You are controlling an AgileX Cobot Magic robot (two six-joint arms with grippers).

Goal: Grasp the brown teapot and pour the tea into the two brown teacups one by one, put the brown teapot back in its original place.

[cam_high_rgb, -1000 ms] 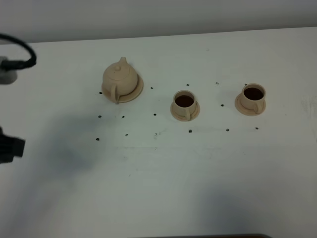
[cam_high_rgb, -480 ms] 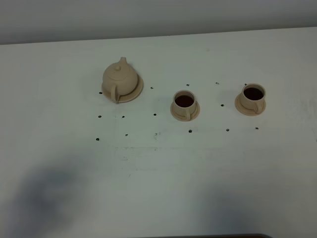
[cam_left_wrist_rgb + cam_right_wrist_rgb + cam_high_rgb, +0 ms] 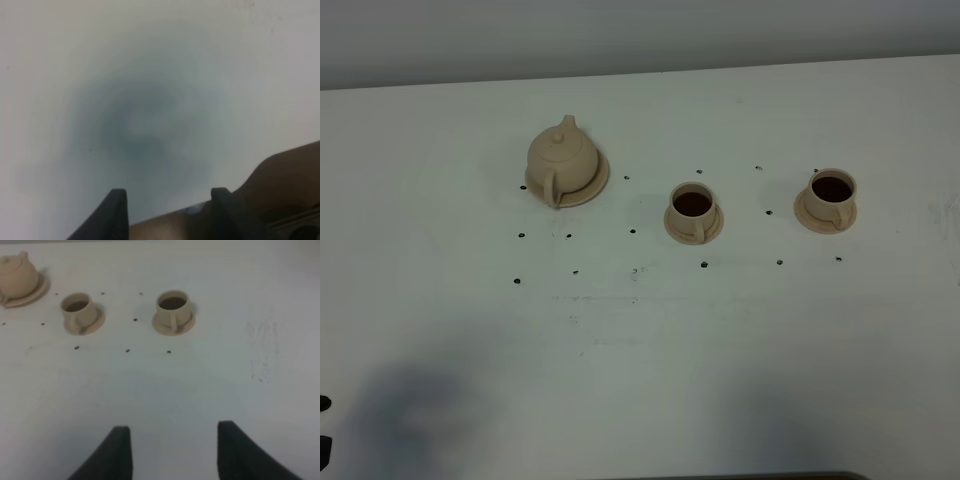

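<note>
The brown teapot [image 3: 561, 158] stands upright on its wide round saucer, the original place [image 3: 592, 187], at the back left of the white table; it also shows as the teapot [image 3: 17, 277]. Both brown teacups hold dark tea on their small saucers: one teacup [image 3: 692, 207] in the middle, the other teacup [image 3: 832, 191] to its right, seen again as the nearer cup [image 3: 78, 309] and the farther cup [image 3: 172, 305]. My left gripper [image 3: 169, 200] is open over bare table near its front edge. My right gripper [image 3: 172, 432] is open and empty, well short of the cups.
Small black dots [image 3: 633, 231] mark the white table [image 3: 650, 340] around the tea set. A brown strip beyond the table edge [image 3: 285, 175] shows in the left wrist view. A dark sliver of the left arm [image 3: 323, 404] sits at the lower left border.
The left arm has drawn back from the left edge of the exterior view to the lower left corner, leaving only a sliver. Teapot and cups have not moved.
</note>
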